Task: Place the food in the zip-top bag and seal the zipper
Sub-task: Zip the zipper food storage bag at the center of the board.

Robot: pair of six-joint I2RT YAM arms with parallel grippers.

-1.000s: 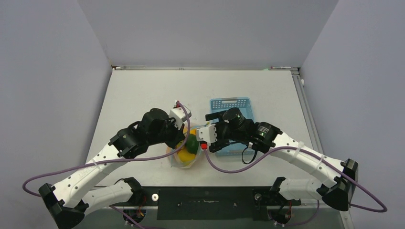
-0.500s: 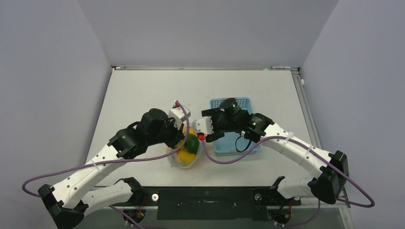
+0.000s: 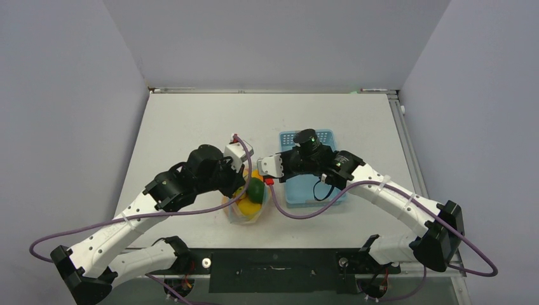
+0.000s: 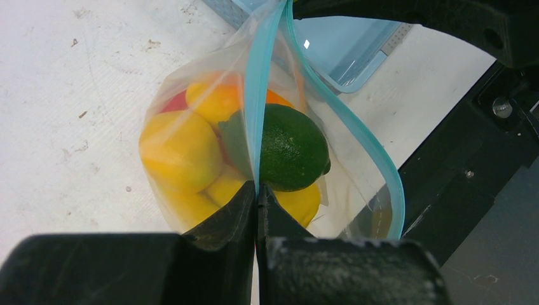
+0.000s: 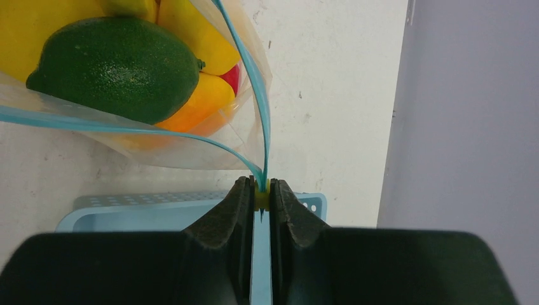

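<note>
Where grey walls (image 3: 273, 44) box in a scuffed white desk (image 3: 191, 121), bag (image 4: 356, 184) of fruit (image 4: 289, 149) sits beside blue basket (image 3: 299, 196), left jaws pinched on zipper (image 4: 254, 95), right jaws clamped on its other end.

- The left arm (image 3: 127, 219) is reaching from its base at the near left corner forward and toward the middle, with the elbow bending and the wrist pointing down.
- The left gripper (image 4: 256, 190) is pinching: its two black fingers are pressing together without a gap, and they are clamping the teal zipper (image 4: 253, 95) at the tips.
- The right arm (image 3: 394, 200) is stretching from the near right corner in a low arc toward the middle.
- The right gripper (image 5: 261, 187) is gripping the other end of the same zipper, with only a thin slit showing between its fingers.
- The two grippers are facing each other, near but not touching.
</note>
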